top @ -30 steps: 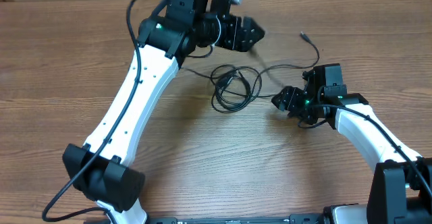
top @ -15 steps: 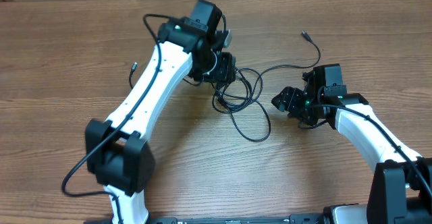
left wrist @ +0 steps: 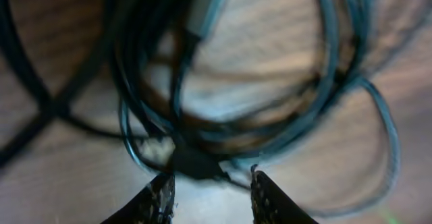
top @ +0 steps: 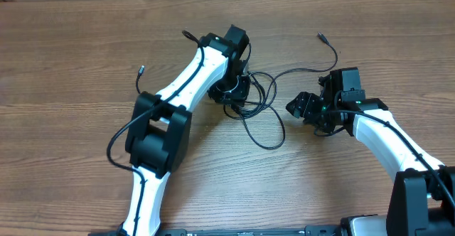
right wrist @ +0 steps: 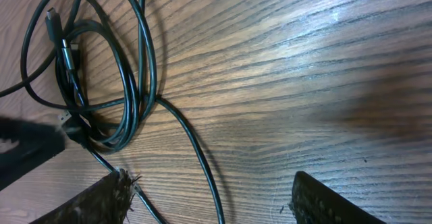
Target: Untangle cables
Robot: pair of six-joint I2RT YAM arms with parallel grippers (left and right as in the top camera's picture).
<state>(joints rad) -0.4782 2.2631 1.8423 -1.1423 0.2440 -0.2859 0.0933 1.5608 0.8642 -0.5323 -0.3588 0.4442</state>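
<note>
Cables, thin and black [top: 261, 92], lie tangled on the brown wooden table [top: 71, 65]. The left gripper [left wrist: 210, 183] sits right over them, fingers a little apart, gripping nothing. The right gripper [right wrist: 212, 190] is nearby, wide open, empty. This looks like the grabbing step: next, pinch one strand and pull gently

We count two arms, the left arm [top: 178, 97] and the right arm [top: 384, 133], and two tools, the left tool [top: 236, 94] and the right tool [top: 295, 108]. One bench [top: 71, 44] carries one tangle of cables [right wrist: 145, 99]; how many separate cables it holds, we cannot tell. Two plug ends lie outside it, the far plug end [top: 320, 35] and the left plug end [top: 140, 70].
</note>
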